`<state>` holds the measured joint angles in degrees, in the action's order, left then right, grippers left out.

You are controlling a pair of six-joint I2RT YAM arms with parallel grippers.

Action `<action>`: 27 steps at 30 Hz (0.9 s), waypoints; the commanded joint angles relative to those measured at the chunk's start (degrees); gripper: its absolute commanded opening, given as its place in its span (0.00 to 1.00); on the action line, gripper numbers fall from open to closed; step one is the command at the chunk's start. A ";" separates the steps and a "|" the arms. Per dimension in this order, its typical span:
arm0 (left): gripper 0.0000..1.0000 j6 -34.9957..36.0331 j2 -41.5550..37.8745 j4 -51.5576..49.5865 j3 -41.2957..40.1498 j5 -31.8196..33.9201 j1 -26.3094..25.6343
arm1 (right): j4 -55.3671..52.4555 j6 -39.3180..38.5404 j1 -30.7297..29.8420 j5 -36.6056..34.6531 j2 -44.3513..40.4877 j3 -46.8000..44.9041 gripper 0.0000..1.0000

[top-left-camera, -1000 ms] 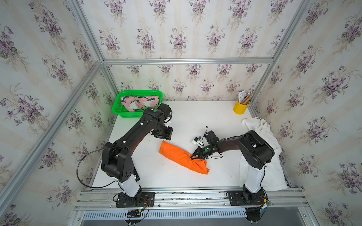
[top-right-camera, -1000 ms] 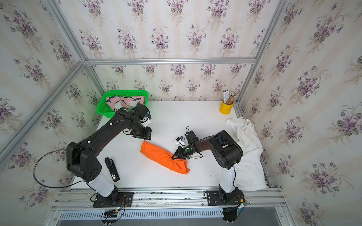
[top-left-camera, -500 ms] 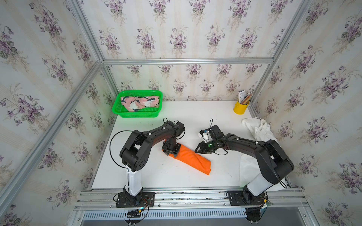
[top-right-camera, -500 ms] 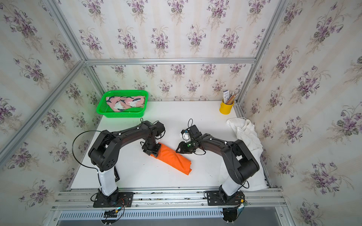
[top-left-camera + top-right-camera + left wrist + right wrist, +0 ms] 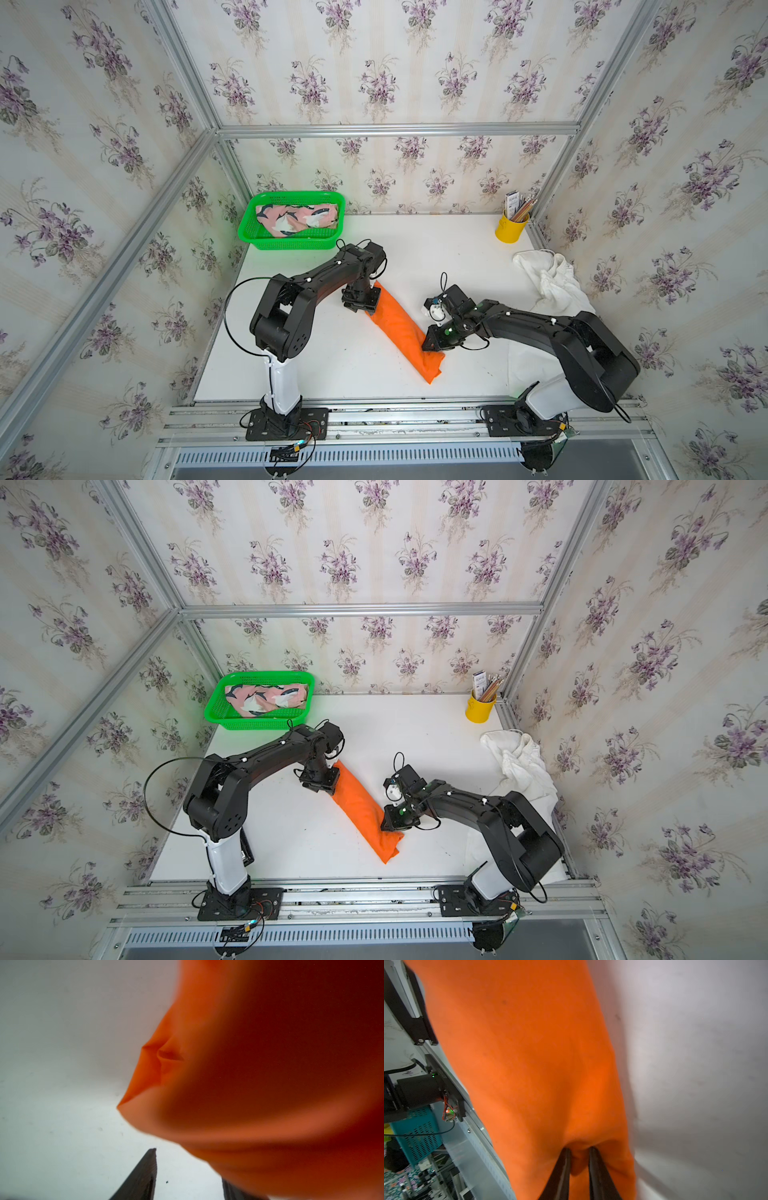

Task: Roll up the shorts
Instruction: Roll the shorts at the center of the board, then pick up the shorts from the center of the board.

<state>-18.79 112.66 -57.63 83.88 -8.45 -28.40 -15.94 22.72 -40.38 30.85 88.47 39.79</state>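
Two dark fingers (image 5: 564, 1167) of the right gripper (image 5: 579, 1150) stand close together with a small fold of the orange shorts (image 5: 529, 1064) pinched between them, the cloth puckering at the tips. In the left wrist view, one dark finger (image 5: 143, 1176) of the left gripper (image 5: 187, 1167) stands bare over the white table (image 5: 436, 249), set apart from its partner. The partner is mostly hidden under a blurred bulge of orange cloth, so the fingers sit at a middling gap, and whether they grip anything cannot be told. In both top views the orange shorts lie mid-table as a long, narrow bundle running diagonally, with the far end toward the left arm and the near end toward the right arm. The left gripper sits over the far end and the right gripper over a spot near the near end, where the cloth spreads into a looser flap. The pink printed shorts (image 5: 295, 218) lie bundled inside a green basket (image 5: 291, 243) at the far left corner of the table. The white shorts (image 5: 552, 278) lie crumpled along the right edge, spilling partly over it. A yellow cup (image 5: 511, 230) of pencils stands in the far right corner, just beyond them. Floral wallpaper covers the walls around the table.
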 commanded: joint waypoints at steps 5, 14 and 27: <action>0.52 -1.88 -3.77 -0.82 1.50 0.04 0.38 | 2.86 5.75 -2.38 -3.41 -2.73 2.56 0.22; 0.54 -4.56 -4.50 -5.97 12.22 0.55 -3.23 | 6.99 6.14 -2.96 0.34 -1.64 7.31 0.24; 0.53 -2.93 13.79 1.40 13.42 2.40 -2.01 | 17.93 9.23 -4.16 3.11 7.32 -1.14 0.21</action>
<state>-22.96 123.59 -58.28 96.07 -9.19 -30.79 1.56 30.02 -44.10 31.57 94.61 40.29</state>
